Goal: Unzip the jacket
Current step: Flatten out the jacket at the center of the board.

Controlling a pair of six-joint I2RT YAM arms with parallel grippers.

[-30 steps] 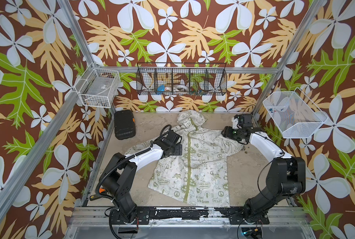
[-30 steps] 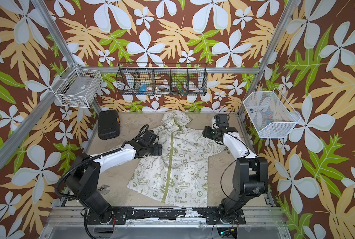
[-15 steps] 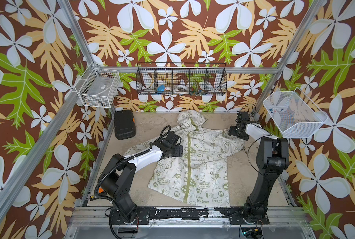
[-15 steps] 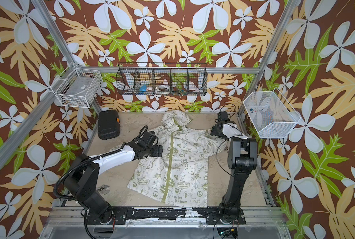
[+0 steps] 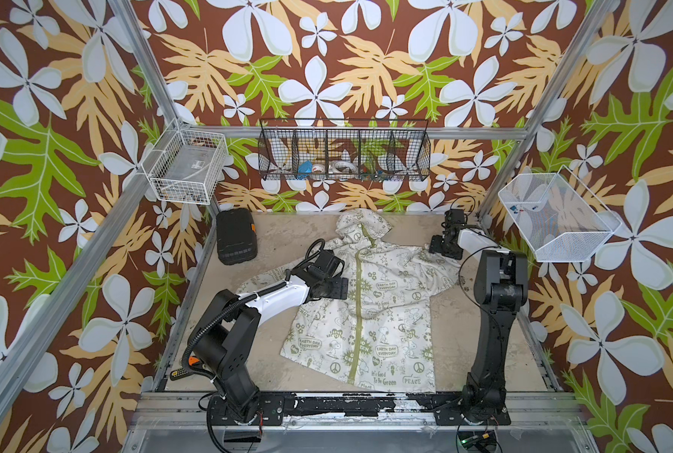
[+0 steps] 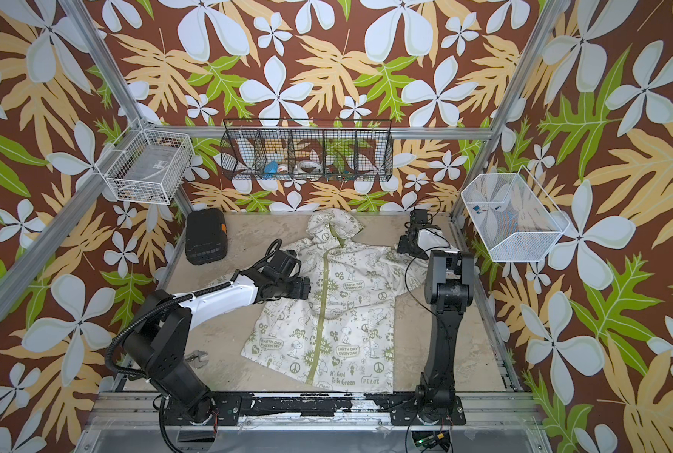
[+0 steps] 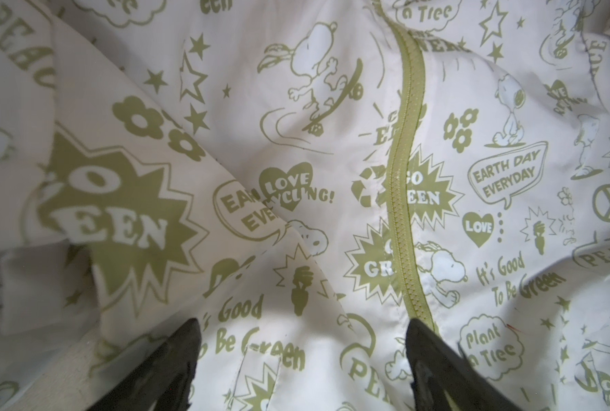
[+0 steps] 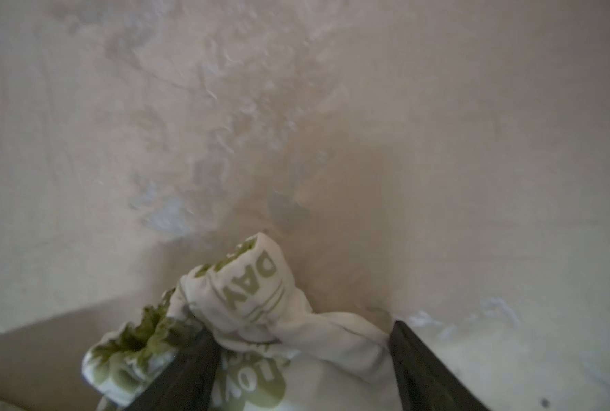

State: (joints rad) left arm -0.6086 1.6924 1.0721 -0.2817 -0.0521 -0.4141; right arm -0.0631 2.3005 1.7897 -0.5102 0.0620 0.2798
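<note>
The cream-white jacket [image 5: 386, 313] printed with green dogs lies front up on the table in both top views, hood toward the back wall. Its olive zipper [image 7: 401, 213] runs shut down the middle. My left gripper [image 5: 341, 288] hovers low over the chest panel just left of the zipper. It is open, with bare fabric between its fingers [image 7: 189, 334]. Near the back right corner my right gripper [image 5: 439, 247] is closing on the bunched sleeve cuff [image 8: 253, 284], and cloth fills the gap between both fingers. The zipper pull is not discernible.
A black case [image 5: 235, 235] lies at the table's back left. A black wire basket [image 5: 344, 155] hangs on the back wall, and white wire baskets hang on the left [image 5: 186, 170] and right [image 5: 554, 219]. Aluminium posts frame the corners.
The right arm has folded upright and its gripper has come down to the sleeve. The left gripper has barely shifted.
</note>
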